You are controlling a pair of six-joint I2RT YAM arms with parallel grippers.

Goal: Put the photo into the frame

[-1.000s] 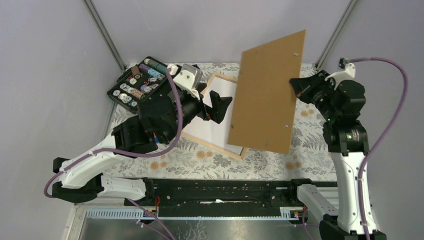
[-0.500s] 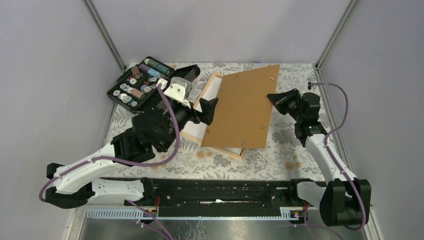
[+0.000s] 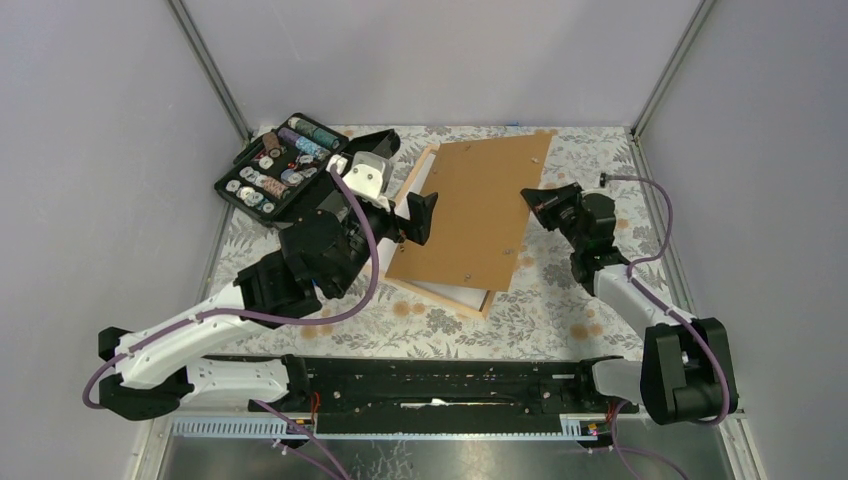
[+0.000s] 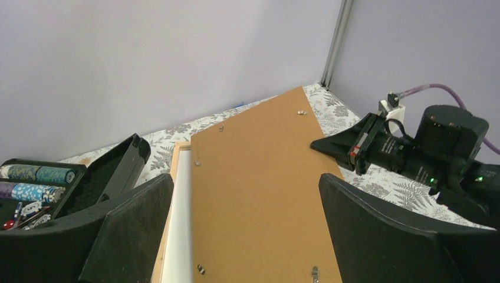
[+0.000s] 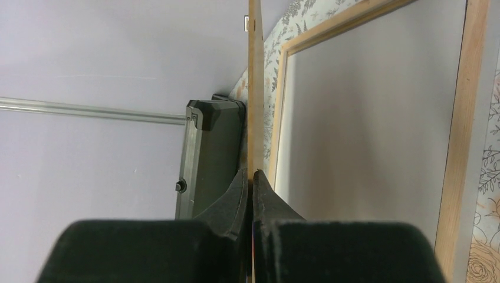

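Right wrist view: the right gripper (image 5: 252, 177) pinches the brown backing board (image 5: 255, 88) by its edge. At 3 o'clock lies the pale-wood frame (image 5: 463, 118), its centre plain white. The left gripper (image 4: 247, 236) gapes, empty.

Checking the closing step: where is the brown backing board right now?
Top view: the backing board is held mid-table over the frame, its right edge pinched by the right tool, the open left tool at its left edge.
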